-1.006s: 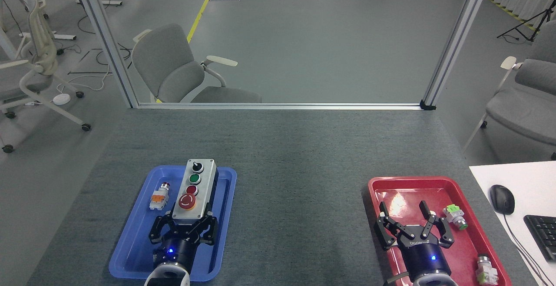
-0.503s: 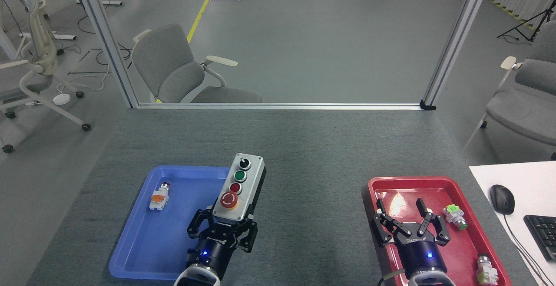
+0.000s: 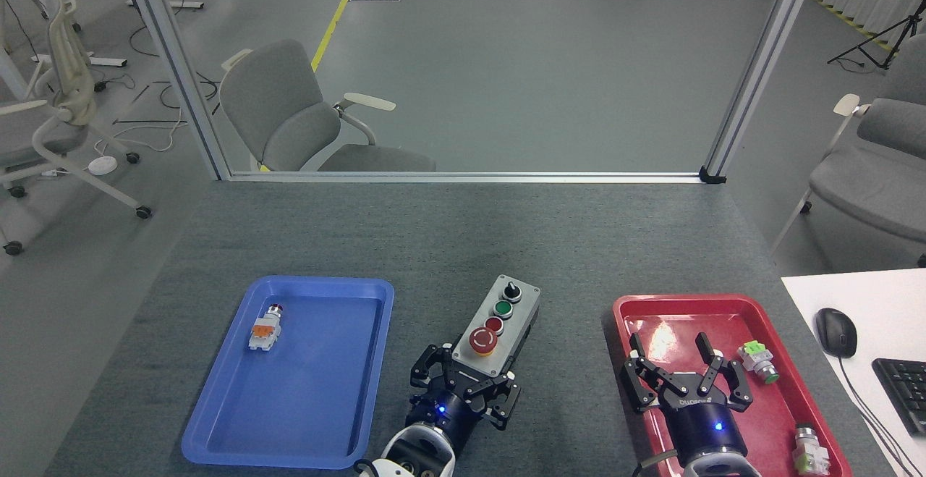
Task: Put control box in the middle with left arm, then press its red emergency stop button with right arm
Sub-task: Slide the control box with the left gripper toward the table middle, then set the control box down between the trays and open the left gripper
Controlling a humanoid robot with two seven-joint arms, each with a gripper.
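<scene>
box: control box [image 3: 499, 326] clamped by left gripper [image 3: 466, 383], right of blue tray [image 3: 217, 419].
right gripper [image 3: 680, 376]: spread open, nothing held.
risk: box tipped if released tilted; emergency stop button [image 3: 482, 341] missed.

Black linkage grippers [image 3: 466, 390] [image 3: 686, 383] (blue lights), white-capped wrists

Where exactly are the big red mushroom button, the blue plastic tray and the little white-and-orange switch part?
big red mushroom button [image 3: 482, 341], head view, on its red cap.
blue plastic tray [image 3: 318, 390], head view, on its bare floor.
white-and-orange switch part [image 3: 263, 331], head view, on its orange middle.
</scene>
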